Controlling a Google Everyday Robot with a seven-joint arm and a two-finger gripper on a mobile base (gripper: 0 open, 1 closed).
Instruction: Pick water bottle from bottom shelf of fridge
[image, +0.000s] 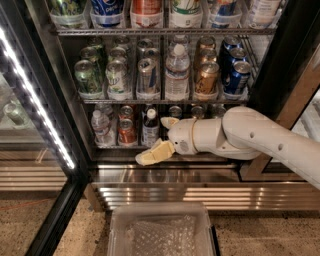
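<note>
Claw (161, 137) spread (empty) | beside dark bottle (150, 129); water bottle (101, 127) beyond red can (126, 131)

Fridge (281, 55) door open, LED strip (35, 100) at left. Gripper (155, 140) at front of bottom shelf (107, 146), fingers spread, just right of dark bottle (150, 129) w/ white cap. Water bottle (100, 127) stands at shelf's left end, red can (126, 132) btwn it & dark bottle. Clear bin (160, 212) on floor below.

On the bottom shelf (112, 147), the water bottle (101, 128) stands leftmost, a can (126, 132) to its right, then another bottle (150, 128). The gripper (152, 140), fingers apart, sits just before that bottle.
</note>
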